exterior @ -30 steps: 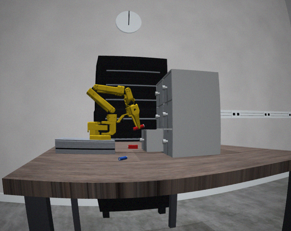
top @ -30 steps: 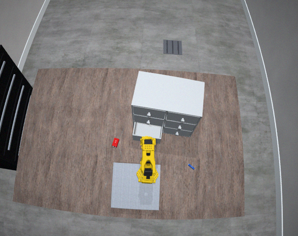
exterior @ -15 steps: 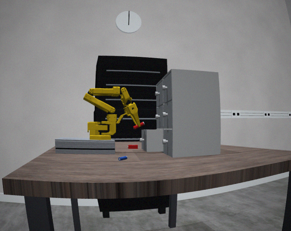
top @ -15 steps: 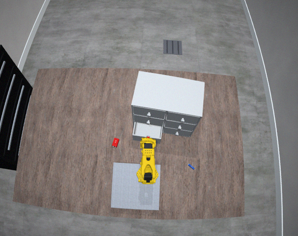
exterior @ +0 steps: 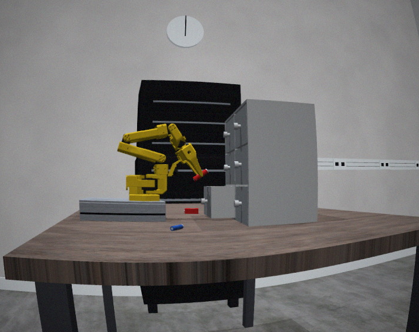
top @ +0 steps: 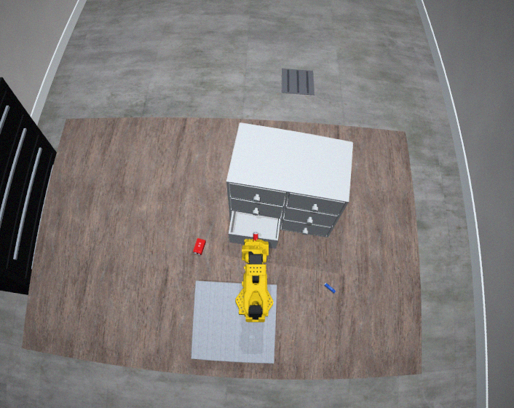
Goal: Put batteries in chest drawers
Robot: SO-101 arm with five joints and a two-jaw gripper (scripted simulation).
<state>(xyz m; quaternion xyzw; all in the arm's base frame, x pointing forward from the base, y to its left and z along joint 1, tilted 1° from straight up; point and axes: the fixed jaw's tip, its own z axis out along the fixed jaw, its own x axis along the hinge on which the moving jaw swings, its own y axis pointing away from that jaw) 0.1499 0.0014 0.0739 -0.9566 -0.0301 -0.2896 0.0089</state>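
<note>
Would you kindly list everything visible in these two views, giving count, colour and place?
Chest: one, white-grey, on the table's far side; six drawers.
Bottom-left drawer: one, grey, pulled out.
Red cylinder: one, held above the open drawer's front.
Red block: one, on the table left of the drawer.
Blue cylinder: one, lying right of the arm.
Table: one, brown wood.
Base plate: one, grey.
Cabinet: one, black, beside the table.
Clock: one, white, on the wall.
Floor grate: one, dark.
Arm: one, yellow.
Gripper: one, closed on the red cylinder.
</note>
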